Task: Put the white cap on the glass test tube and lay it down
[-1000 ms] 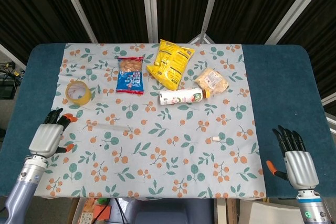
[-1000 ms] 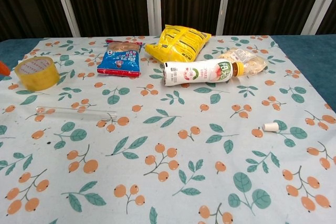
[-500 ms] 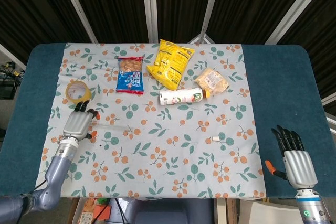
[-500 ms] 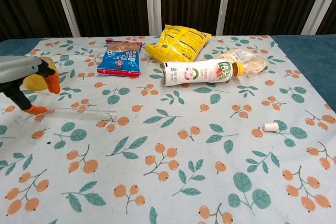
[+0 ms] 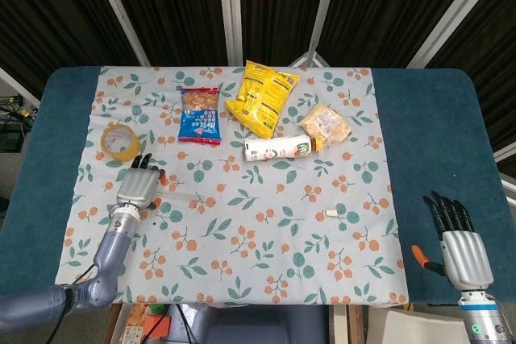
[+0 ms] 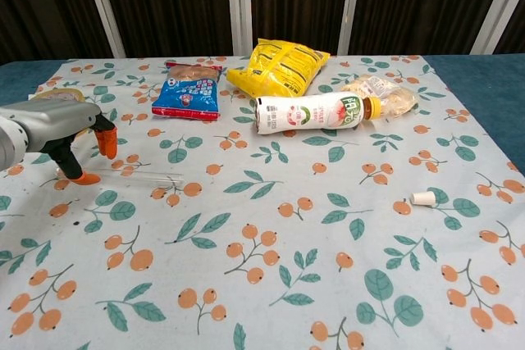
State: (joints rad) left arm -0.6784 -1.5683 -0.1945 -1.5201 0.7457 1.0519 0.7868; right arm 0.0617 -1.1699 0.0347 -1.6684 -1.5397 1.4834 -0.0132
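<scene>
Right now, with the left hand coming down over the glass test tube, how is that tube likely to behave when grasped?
The glass test tube lies flat on the tablecloth, so it may roll from the fingers. Being thin, clear glass, it is probably light, slippery and fragile. The left hand should likely close gently.

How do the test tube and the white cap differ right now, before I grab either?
The glass test tube is long, thin and clear, hard to see against the cloth; the white cap is short, stubby and opaque. The tube lies at the left with the left hand over its end; the cap sits far right, with no hand near. Both rest on the floral tablecloth, apart.
</scene>
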